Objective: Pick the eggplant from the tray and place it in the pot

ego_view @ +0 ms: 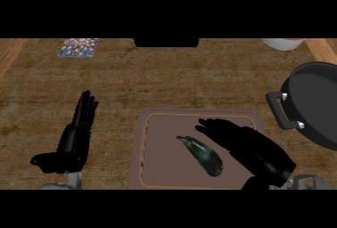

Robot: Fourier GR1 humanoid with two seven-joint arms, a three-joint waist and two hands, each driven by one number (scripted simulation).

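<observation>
- The worktop (164, 75) lies bare across its wide middle, from the tray (141, 147) up to the far edge, giving open passage.
- Between the tray's right rim and the pot (316, 102) runs a narrow strip of bare surface; the pot's handle (281, 111) juts into it.
- The right hand (247, 144) hangs over the tray's right half, just beside the eggplant (203, 155), blocking approach from that side.
- The tray's left half is uncovered.
- The left hand (76, 133) rests open left of the tray, well apart from it.
- A patterned tile (80, 47) lies at the far left, and a pale vessel (283, 43) and a dark object (166, 42) stand at the far edge.
</observation>
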